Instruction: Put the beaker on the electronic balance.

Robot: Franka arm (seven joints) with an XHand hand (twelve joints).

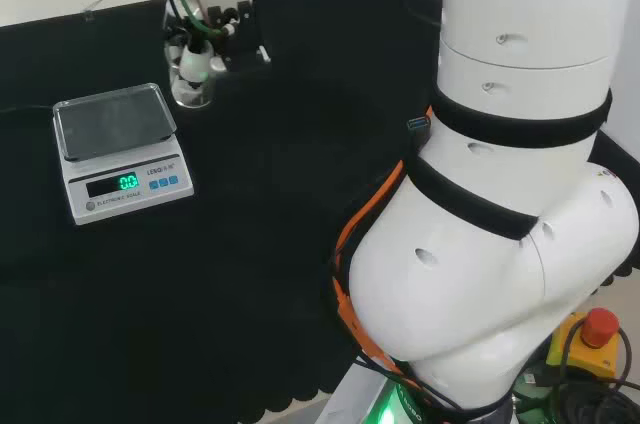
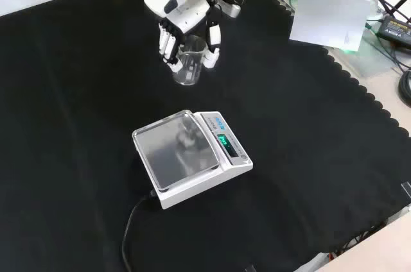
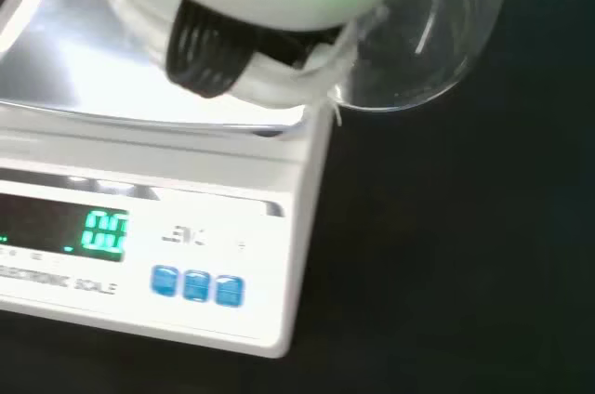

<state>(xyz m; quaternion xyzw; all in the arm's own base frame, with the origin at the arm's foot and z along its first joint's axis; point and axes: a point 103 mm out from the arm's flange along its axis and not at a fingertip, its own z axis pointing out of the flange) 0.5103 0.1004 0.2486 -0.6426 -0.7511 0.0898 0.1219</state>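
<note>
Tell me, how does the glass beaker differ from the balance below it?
The beaker is clear glass and upright; the balance is an opaque white box with a shiny metal pan. The hand has its fingers round the beaker; nothing touches the balance. The balance has a lit green display and a cable; the beaker has neither. Both are over the black cloth.

Your hand (image 1: 205, 19) grips the beaker (image 1: 193, 79) just beside the electronic balance (image 1: 118, 149) on the surface (image 1: 270, 204).
</note>
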